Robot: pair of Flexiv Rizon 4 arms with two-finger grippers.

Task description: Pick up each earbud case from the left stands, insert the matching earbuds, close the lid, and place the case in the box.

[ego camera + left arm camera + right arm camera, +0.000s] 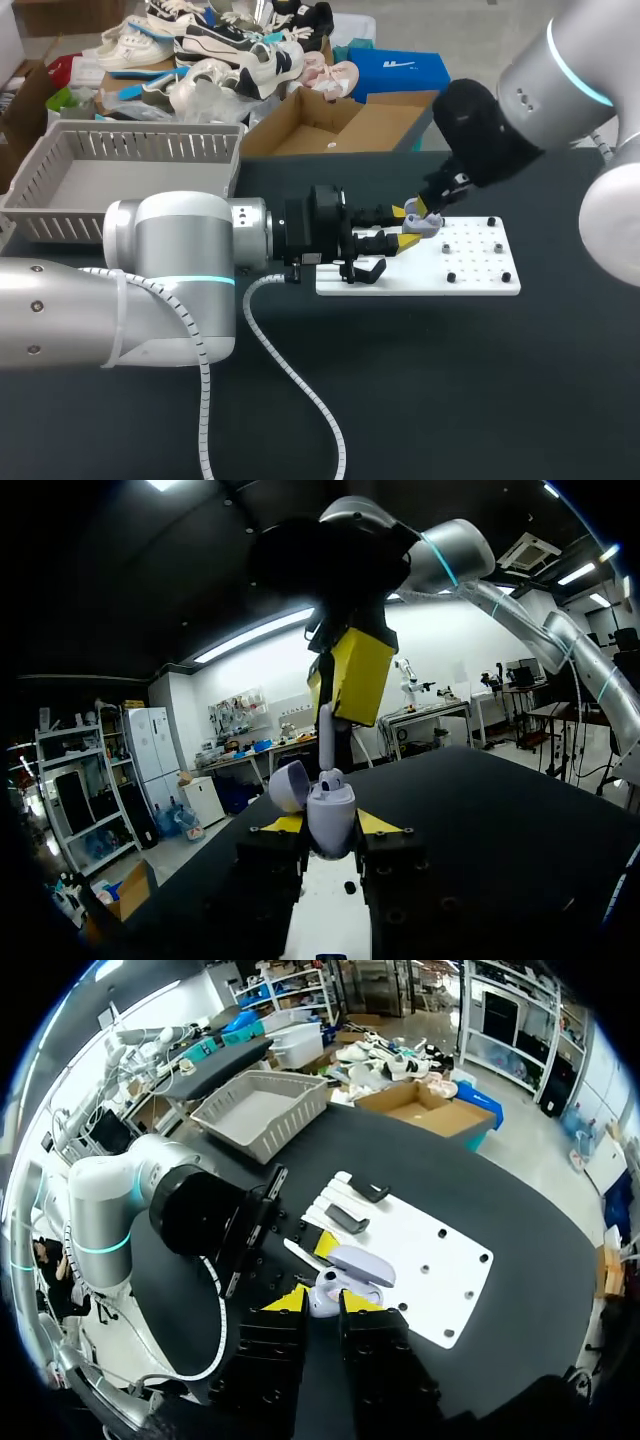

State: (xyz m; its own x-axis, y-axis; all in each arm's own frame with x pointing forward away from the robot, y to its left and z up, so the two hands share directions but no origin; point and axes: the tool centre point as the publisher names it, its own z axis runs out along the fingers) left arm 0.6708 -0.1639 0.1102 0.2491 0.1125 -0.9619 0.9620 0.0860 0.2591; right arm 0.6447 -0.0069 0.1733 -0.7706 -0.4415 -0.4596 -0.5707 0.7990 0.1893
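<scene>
The lavender earbud case (pixel 331 818) is held up off the tabletop (pixel 450 390), above the white stand board (pixel 480 272). The left gripper (pixel 405 228) is clamped on its lower body from both sides. Its lid (pixel 290 786) hangs open to one side, and a white earbud (pixel 333 778) sits at the mouth. The right gripper (pixel 345 680) is down on that earbud from above. Whether it is pinching the earbud or only pressing on it cannot be told from these views.

The case looks like a small, light shell of smooth, glossy hard plastic. It is probably stiff enough for a firm squeeze, but rounded and slick enough to twist or pop out of a shallow pinch. The best place to grip it is likely low on the body across its two broad faces, as it is held now. That keeps the hinge and the opening free. The open lid is likely the weak part and should take only a light push to close.

The earbud is tiny and equally slippery, so it probably needs to be lined up with its well rather than forced. No label, logo or lettering can be read on the case, the earbud, the board or either gripper.
</scene>
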